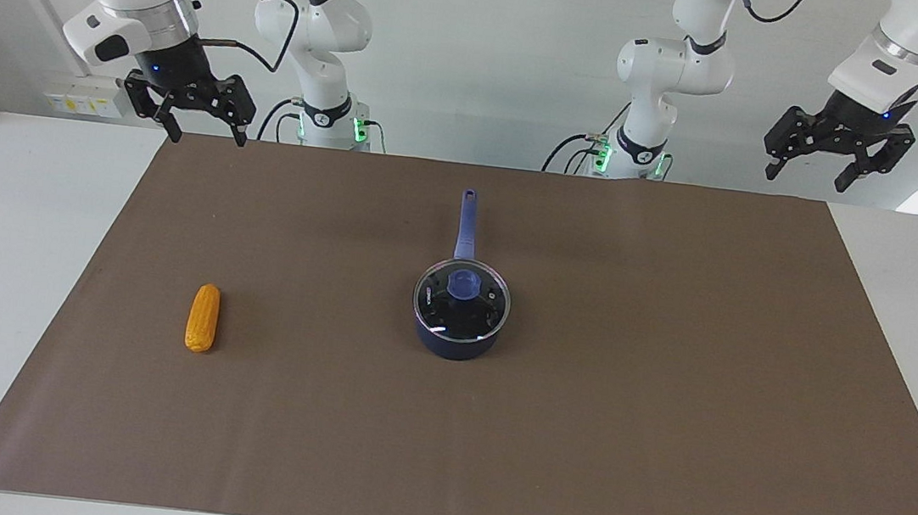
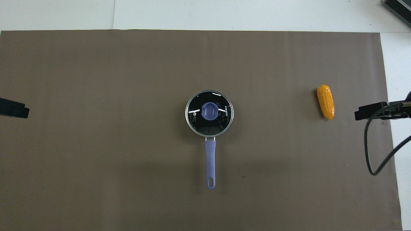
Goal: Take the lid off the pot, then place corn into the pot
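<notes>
Lid [image 1: 464,284] caps pot [image 1: 456,340], corn [image 1: 203,317] apart on counter [image 1: 670,356]; left gripper [image 1: 835,165] and right gripper [image 1: 199,115] wait raised, fingers open.

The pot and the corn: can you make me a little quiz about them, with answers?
1. True or false: the lid sits on the pot.
2. Which arm's end of the table is the corn toward: A) left B) right?
3. Fill in: the pot's handle points ___ the robots.

Key:
1. True. Nothing holds it: the left gripper and right gripper both hang open, up by the table's left and right ends.
2. B.
3. Toward.
</notes>
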Controlling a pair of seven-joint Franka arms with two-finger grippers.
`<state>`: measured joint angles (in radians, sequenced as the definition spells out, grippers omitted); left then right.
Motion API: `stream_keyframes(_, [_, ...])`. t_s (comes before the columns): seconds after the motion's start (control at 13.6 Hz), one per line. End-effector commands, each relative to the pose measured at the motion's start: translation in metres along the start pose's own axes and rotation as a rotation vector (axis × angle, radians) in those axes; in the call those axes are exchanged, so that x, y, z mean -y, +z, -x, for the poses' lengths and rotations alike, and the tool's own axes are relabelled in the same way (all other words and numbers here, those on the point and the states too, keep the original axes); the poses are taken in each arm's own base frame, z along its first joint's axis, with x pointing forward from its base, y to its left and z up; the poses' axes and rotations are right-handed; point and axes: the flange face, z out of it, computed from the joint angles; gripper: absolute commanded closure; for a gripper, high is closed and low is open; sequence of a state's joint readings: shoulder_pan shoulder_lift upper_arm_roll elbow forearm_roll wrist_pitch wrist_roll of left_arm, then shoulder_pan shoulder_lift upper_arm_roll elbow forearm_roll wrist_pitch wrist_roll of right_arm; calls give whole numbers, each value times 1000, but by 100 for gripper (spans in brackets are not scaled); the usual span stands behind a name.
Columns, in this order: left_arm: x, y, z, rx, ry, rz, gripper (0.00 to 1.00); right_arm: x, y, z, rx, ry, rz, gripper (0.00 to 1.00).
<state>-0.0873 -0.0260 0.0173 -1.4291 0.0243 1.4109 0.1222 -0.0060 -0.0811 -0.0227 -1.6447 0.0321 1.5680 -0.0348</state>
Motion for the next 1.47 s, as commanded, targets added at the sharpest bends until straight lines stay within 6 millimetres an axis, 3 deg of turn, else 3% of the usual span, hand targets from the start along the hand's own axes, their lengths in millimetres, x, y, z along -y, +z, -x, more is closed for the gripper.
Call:
stream_keyframes(0.0, [-3, -4, 5, -9, -2, 11, 0, -2, -4, 0, -8, -16, 3, 0])
stream_keyframes(0.52, [4, -3, 6, -4, -17, 11, 0, -2, -4, 0, -8, -16, 3, 0])
stream_keyframes(1.25, [-17, -6, 3, -28, 23, 12, 0, -2, -4, 0, -8, -16, 3, 0])
stream_keyframes(1.4, [-29, -6, 1, -35, 46, 13, 0, -2, -4, 0, -8, -16, 3, 0])
